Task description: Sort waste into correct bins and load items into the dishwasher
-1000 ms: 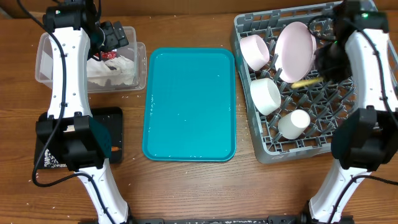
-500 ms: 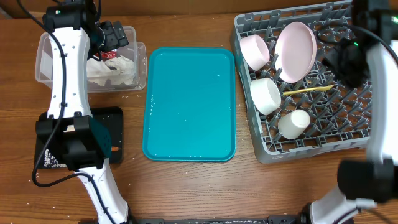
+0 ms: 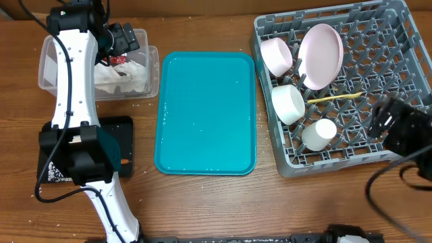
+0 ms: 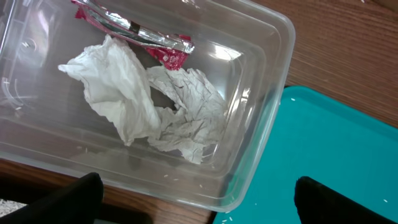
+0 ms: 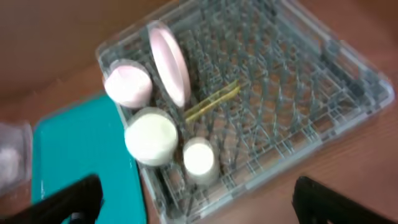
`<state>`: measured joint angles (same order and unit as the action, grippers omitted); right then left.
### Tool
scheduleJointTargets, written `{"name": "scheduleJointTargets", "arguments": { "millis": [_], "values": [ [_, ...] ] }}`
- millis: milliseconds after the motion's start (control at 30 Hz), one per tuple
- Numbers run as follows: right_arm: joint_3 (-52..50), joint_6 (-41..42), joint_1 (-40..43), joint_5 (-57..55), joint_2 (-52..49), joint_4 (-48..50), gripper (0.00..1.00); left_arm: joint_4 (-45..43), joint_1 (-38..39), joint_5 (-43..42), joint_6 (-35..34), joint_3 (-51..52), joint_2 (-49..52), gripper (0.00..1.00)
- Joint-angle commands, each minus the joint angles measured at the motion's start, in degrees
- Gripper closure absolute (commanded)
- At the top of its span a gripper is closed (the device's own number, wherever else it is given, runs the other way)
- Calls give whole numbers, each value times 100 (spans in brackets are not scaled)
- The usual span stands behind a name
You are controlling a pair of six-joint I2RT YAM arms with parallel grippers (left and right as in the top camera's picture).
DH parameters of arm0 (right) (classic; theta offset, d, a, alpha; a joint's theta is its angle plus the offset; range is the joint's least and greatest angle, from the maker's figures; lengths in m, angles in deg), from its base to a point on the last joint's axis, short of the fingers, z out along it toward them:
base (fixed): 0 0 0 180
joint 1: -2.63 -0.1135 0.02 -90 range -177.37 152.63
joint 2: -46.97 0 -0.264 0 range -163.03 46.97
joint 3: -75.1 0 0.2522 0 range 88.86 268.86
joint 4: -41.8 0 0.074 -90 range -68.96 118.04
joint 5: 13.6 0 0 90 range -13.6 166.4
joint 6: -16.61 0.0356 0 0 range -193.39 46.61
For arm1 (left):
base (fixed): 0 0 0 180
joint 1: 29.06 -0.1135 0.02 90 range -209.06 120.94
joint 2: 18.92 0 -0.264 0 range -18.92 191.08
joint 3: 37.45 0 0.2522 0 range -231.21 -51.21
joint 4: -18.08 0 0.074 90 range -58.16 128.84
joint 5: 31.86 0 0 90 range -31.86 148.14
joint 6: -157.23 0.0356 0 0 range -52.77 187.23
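The grey dishwasher rack (image 3: 378,40) holds the pale pink plate (image 3: 320,54) on edge, a pale pink bowl, a white bowl (image 3: 277,55) (image 3: 289,103), a small cup (image 3: 319,133) and the yellow spoon (image 3: 334,98), which lies flat across the pegs. My right gripper (image 3: 388,125) hovers over the rack's front right corner, open and empty. The right wrist view looks down on the rack (image 5: 298,93) from high up. My left gripper (image 3: 125,37) stands open over the clear tub (image 3: 50,67), where a crumpled napkin (image 4: 143,106) and a red-and-white wrapper (image 4: 149,43) lie.
A large teal serving tray (image 3: 206,111) lies bare between tub and rack. The small black tray (image 3: 125,145) sits at the front left, partly under the left arm. A few white grains (image 3: 135,102) are scattered on the wood by the tub.
My right gripper opened and let go of the yellow spoon, which now lies on the rack. The right arm pulled back toward the front right. The left arm has not moved.
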<state>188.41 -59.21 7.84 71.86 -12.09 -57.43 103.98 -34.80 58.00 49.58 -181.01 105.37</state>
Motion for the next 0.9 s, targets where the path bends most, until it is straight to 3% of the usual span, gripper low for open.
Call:
{"name": "scheduleJointTargets", "arguments": {
  "millis": [0, 100, 133, 233, 367, 533, 867],
  "values": [
    [-1919, -555, 28, -94, 1102, 1585, 0, -2, -24, 59, -17, -118, -94, 0],
    [-3836, -544, 142, 70, 2249, 3460, 0, -2, -24, 59, -17, -118, -92, 0],
    [-4896, -544, 267, 236, 2839, 4446, 0, -2, -24, 59, -17, -118, -94, 0],
    [-6780, -542, 358, 332, 3923, 6043, 0, -2, -24, 59, -17, -118, -92, 0],
    [-8872, -153, 354, 332, 5134, 7355, 0, -2, -24, 59, -17, -118, -94, 0],
    [-9925, 236, 350, 295, 5873, 8144, 0, -2, -24, 59, -17, -118, -94, 0],
    [-9908, 219, 339, 468, 5890, 8076, 0, -2, -24, 59, -17, -118, -92, 0]
  ]
}}
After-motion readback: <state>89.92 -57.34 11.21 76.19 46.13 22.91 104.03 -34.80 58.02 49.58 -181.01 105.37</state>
